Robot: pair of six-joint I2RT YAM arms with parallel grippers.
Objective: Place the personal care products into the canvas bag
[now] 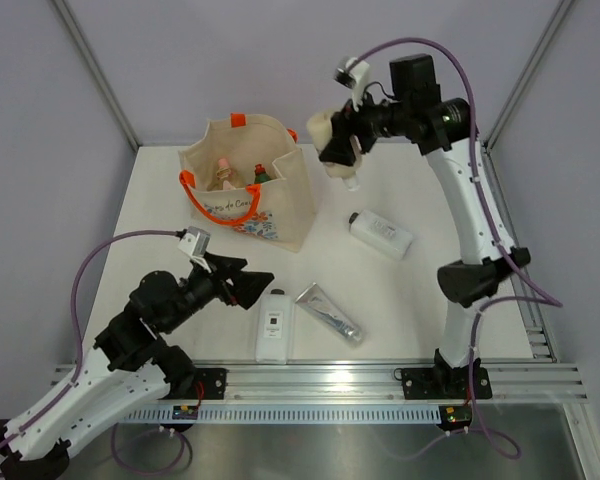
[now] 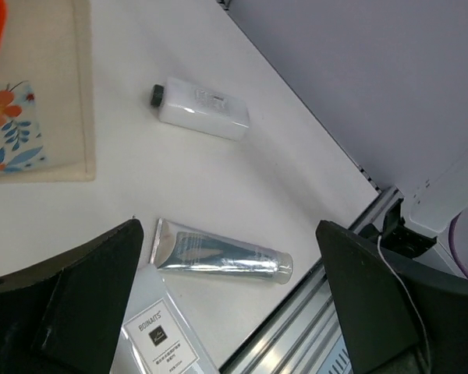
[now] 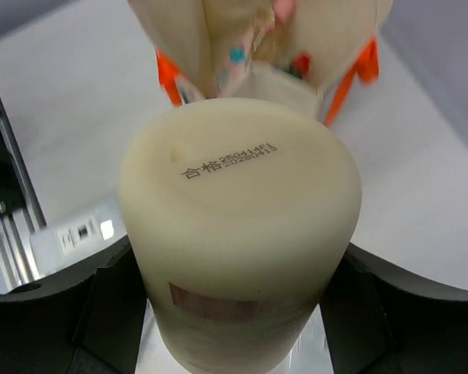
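Observation:
The cream canvas bag (image 1: pixel 280 215) with orange handles stands open at the back left; its top also shows in the right wrist view (image 3: pixel 242 39). A peach pink-capped bottle (image 1: pixel 223 172) and a green red-capped bottle (image 1: pixel 261 174) stand inside it. My right gripper (image 1: pixel 338 150) is shut on the beige bottle (image 1: pixel 323 127) and holds it in the air just right of the bag; the bottle fills the right wrist view (image 3: pixel 238 226). My left gripper (image 1: pixel 252 284) is open and empty, just left of a white bottle (image 1: pixel 272 322) and the silver tube (image 1: pixel 328 312). The orange cylinder is not in view.
A second white bottle (image 1: pixel 380 233) with a dark cap lies right of the bag; the left wrist view shows it (image 2: pixel 201 109) beyond the silver tube (image 2: pixel 218 255) and the labelled white bottle (image 2: pixel 160 335). A metal rail (image 1: pixel 380 378) runs along the table's near edge.

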